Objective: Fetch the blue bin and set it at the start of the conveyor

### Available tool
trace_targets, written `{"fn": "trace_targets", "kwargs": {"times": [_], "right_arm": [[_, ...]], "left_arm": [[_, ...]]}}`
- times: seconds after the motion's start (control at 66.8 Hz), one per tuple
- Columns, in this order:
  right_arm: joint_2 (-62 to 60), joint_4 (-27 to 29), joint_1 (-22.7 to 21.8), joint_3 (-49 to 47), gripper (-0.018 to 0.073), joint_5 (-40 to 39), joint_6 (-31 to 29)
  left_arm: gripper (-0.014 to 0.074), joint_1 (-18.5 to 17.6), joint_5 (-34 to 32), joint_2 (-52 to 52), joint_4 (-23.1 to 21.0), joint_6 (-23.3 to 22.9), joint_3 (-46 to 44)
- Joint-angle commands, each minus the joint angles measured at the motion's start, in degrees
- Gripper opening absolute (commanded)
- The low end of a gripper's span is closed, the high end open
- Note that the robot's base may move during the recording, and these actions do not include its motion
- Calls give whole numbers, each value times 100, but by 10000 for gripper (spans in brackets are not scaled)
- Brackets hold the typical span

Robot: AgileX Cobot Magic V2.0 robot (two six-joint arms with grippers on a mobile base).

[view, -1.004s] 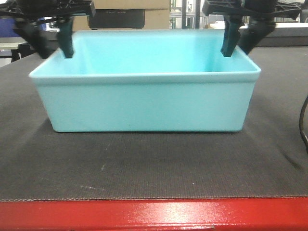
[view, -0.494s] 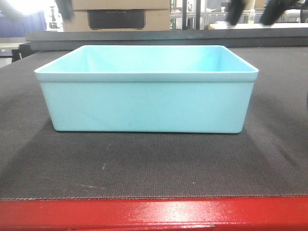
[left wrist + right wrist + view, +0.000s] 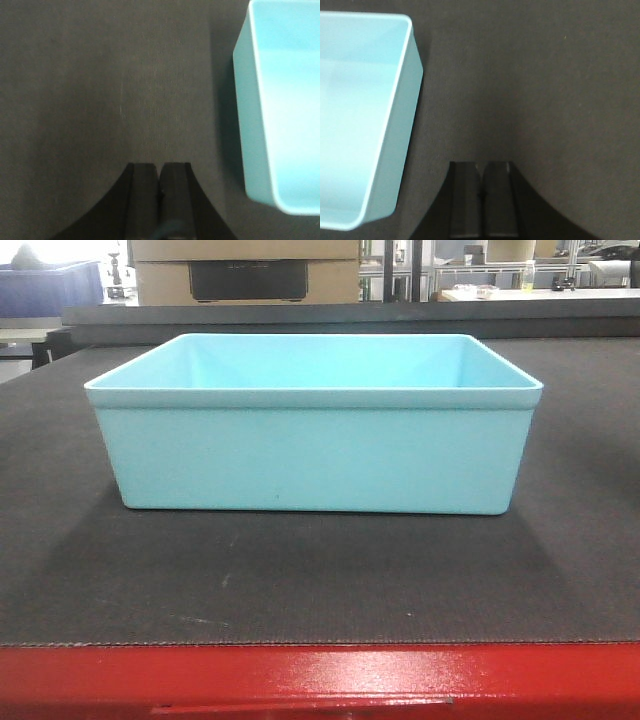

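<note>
The pale turquoise blue bin stands upright on the dark grey belt of the conveyor start, behind its red frame. It looks empty. In the left wrist view the bin lies to the right of my left gripper, which hangs shut above bare belt. In the right wrist view the bin lies to the left of my right gripper, also shut and holding nothing, above the belt. Neither gripper shows in the front view.
Behind the belt stand cardboard boxes and, at the back right, metal racking and a table. A dark blue object sits at the far left back.
Both grippers, which stood at the bin's left and right walls a second ago, have risen out of the front view. The bin stays on the belt, appearing slightly shifted right.
</note>
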Motion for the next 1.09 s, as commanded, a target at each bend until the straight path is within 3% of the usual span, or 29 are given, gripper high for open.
{"fn": "trace_targets", "kwargs": {"times": [0.0, 0.15, 0.33, 0.734, 1.079], "right_arm": [[-412, -41, -27, 732, -160, -625, -22], [-1085, -52, -27, 1983, -160, -1509, -123], [-2020, -73, -27, 3014, -160, -2182, -172], [-4306, -73, 14, 3425, -160, -2533, -321], [-4885, -73, 14, 3425, -160, -2769, -321]], "left_arm": [[-111, 29, -661, -365, -71, 5, 822], [-111, 29, -1800, -1085, -85, 5, 2239], [-111, 29, -2604, -2275, -150, 5, 3454], [-111, 29, -2751, -5361, -150, 5, 3925], [-111, 29, -2739, -5948, -64, 5, 3925]]}}
